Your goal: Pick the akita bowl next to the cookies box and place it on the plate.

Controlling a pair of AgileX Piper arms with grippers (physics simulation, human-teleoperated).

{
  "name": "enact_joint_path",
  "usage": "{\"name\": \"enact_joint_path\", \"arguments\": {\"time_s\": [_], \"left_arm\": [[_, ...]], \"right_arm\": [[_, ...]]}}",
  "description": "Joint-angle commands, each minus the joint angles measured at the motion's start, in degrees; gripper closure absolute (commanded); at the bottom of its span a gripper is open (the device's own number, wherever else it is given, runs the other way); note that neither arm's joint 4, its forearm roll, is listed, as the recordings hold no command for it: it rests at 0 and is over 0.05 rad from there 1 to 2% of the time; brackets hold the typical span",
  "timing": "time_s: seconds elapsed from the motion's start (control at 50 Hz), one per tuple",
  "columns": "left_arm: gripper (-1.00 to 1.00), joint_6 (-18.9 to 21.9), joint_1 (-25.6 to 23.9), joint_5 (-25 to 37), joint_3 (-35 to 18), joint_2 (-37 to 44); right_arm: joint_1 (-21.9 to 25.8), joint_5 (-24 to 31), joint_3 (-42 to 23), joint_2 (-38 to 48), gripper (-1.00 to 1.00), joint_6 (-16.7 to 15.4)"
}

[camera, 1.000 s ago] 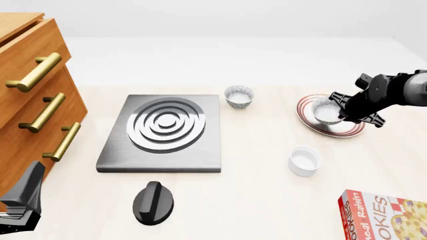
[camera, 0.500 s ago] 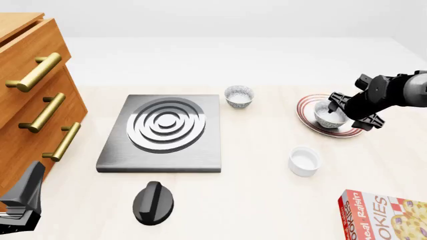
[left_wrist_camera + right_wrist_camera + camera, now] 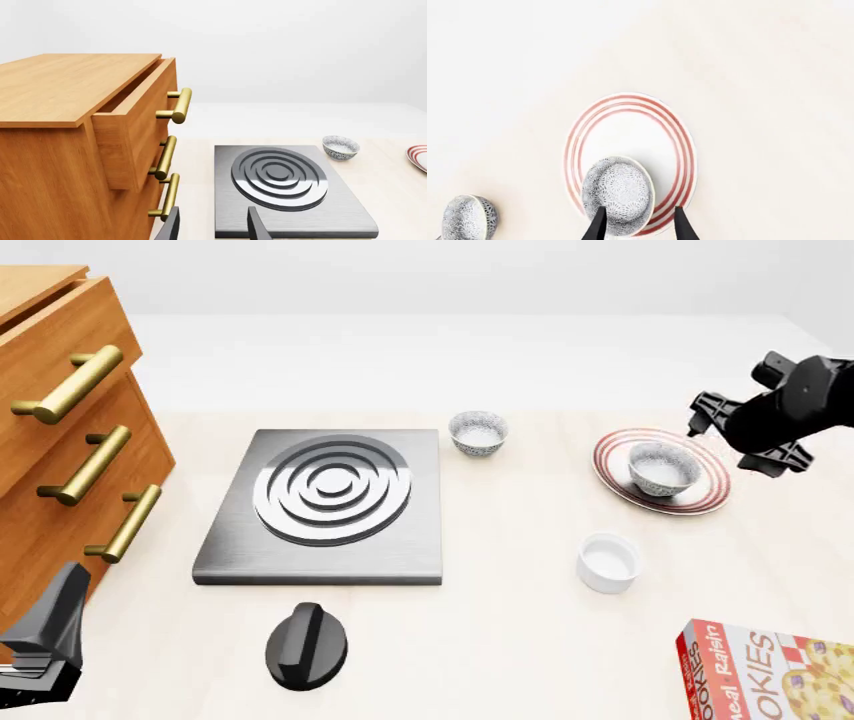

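Note:
The akita bowl (image 3: 663, 468) stands upright on the red-ringed plate (image 3: 625, 493) at the right of the table. My right gripper (image 3: 738, 440) hangs open just above and to the right of the plate, holding nothing. In the right wrist view the bowl (image 3: 618, 194) lies on the plate (image 3: 627, 101) beyond the open gripper (image 3: 638, 227). The cookies box (image 3: 766, 672) lies at the front right corner. My left gripper (image 3: 47, 640) stays open at the front left, far from the bowl, and shows as the gripper (image 3: 213, 227) in its own view.
A look-alike bowl (image 3: 478, 431) sits by the back right corner of the grey stove plate (image 3: 327, 502). A plain white cup (image 3: 609, 562) stands in front of the plate. A black knob (image 3: 307, 643) lies near the front edge. A wooden drawer cabinet (image 3: 67, 430) fills the left side.
My right gripper has opened, let go of the bowl and drawn up and away to the right. The bowl now rests on the plate. The left arm has not moved.

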Motion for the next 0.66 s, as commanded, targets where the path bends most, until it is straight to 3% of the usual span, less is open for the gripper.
{"name": "enact_joint_path", "arguments": {"time_s": [0.02,0.24,0.48,0.58,0.66], "left_arm": [[-1.0,0.0,0.0,0.0,0.0,0.0],[-1.0,0.0,0.0,0.0,0.0,0.0],[-1.0,0.0,0.0,0.0,0.0,0.0],[-1.0,0.0,0.0,0.0,0.0,0.0],[-1.0,0.0,0.0,0.0,0.0,0.0]], "right_arm": [[-1.6,2.9,0.8,-8.1,-1.0,-1.0],[-4.0,4.7,1.8,-16.4,-1.0,-3.3],[-6.5,-0.1,8.3,-24.3,-1.0,-4.8],[-2.9,-3.9,14.8,-28.7,-1.0,-0.8],[-2.8,-6.6,17.9,-31.1,-1.0,0.6]]}}
